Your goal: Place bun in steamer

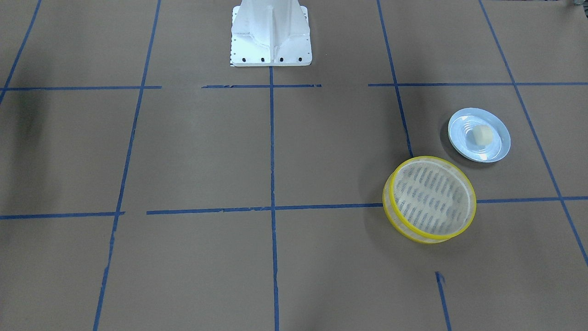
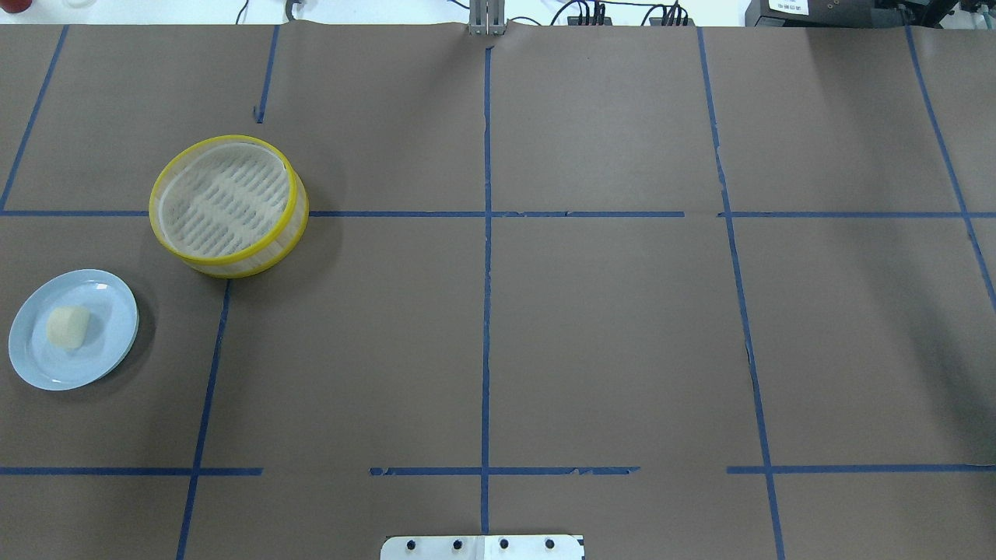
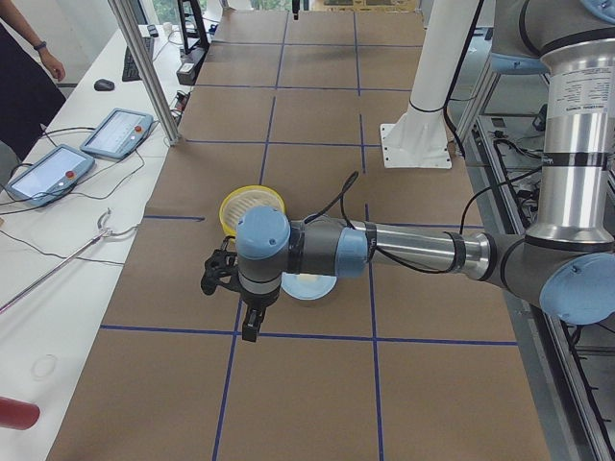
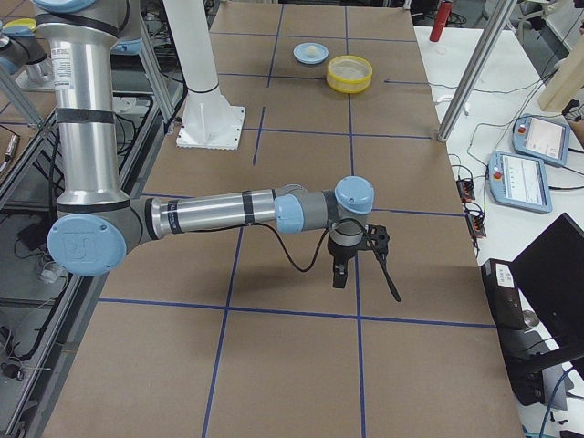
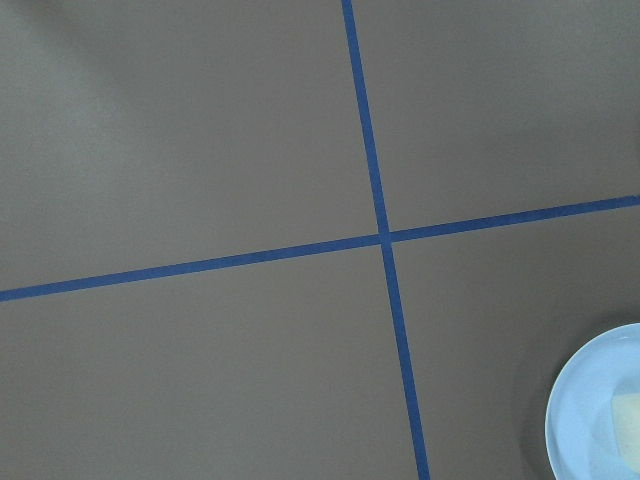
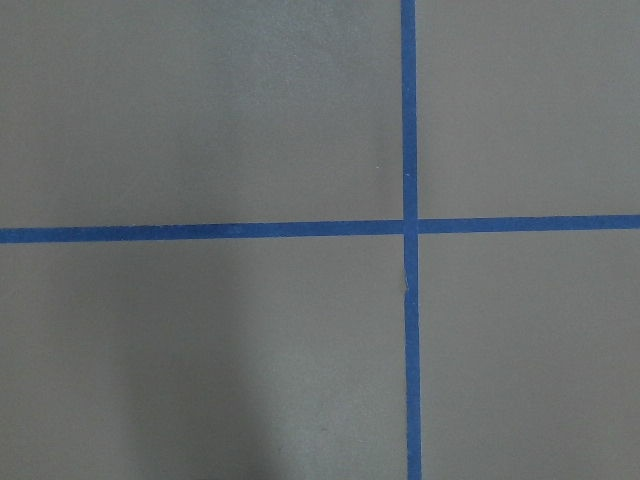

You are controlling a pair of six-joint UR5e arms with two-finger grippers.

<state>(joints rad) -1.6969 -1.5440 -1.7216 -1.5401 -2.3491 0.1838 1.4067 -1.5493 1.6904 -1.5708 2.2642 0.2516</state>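
The bun [image 2: 68,327] sat on the plate [image 2: 109,311] near my left tool [image 3: 209,280], steamer [image 2: 226,204] just beyond, right tool [image 4: 391,285] well away; couldn't tell if either tool was open.

A robotics lab: the counter [image 2: 622,350] is covered in brown paper gridded with blue tape [image 2: 486,311], and a white arm pedestal [image 1: 271,34] is bolted on. Beyond the left end effector [image 3: 213,277], away from the robot, touchscreen pendants [image 3: 117,133] lie on a white bench [image 3: 67,211].
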